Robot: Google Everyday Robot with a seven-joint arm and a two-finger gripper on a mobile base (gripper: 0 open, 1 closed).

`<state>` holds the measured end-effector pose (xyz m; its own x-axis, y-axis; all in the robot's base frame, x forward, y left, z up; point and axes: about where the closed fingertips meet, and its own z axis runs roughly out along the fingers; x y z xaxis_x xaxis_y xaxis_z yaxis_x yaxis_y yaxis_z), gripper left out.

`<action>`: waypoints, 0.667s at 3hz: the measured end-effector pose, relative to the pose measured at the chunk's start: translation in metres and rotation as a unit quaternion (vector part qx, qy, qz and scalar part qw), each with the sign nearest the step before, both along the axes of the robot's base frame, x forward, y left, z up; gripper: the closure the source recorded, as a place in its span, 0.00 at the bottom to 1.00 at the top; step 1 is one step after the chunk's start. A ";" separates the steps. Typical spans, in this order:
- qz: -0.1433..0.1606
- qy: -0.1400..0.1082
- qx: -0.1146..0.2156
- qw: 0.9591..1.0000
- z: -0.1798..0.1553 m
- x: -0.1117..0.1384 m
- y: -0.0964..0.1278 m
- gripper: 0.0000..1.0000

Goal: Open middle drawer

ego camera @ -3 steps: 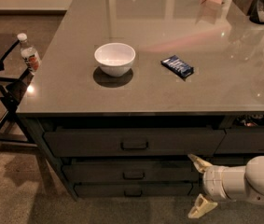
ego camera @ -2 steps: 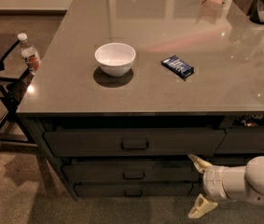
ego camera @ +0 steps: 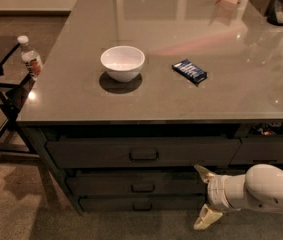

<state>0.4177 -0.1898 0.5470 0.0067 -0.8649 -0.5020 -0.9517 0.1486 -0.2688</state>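
Observation:
The middle drawer point(ego camera: 106, 185) is a wide dark front under the counter, shut, with a small dark loop handle point(ego camera: 142, 187) at its centre. A taller drawer point(ego camera: 81, 153) sits above it and a thinner one point(ego camera: 106, 204) below it. My gripper point(ego camera: 200, 198) is at the lower right, on a white arm, in front of the drawer stack. It is open and empty, with one fingertip high and one low. It is to the right of the handle and apart from it.
On the grey counter point(ego camera: 81, 94) stand a white bowl point(ego camera: 122, 62) and a dark blue packet point(ego camera: 190, 71). A water bottle point(ego camera: 31, 60) stands on a black folding stand point(ego camera: 1, 91) at the left. Another drawer point(ego camera: 266, 151) is at the right. The floor is concrete.

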 end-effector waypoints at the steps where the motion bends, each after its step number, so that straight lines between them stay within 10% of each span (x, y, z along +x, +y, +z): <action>1: -0.006 0.008 -0.007 1.000 -0.022 0.012 0.006 0.00; 2: -0.006 0.020 -0.010 1.000 -0.045 0.020 0.010 0.00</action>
<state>0.4377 -0.1795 0.5016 -0.0245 -0.8751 -0.4834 -0.9599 0.1556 -0.2331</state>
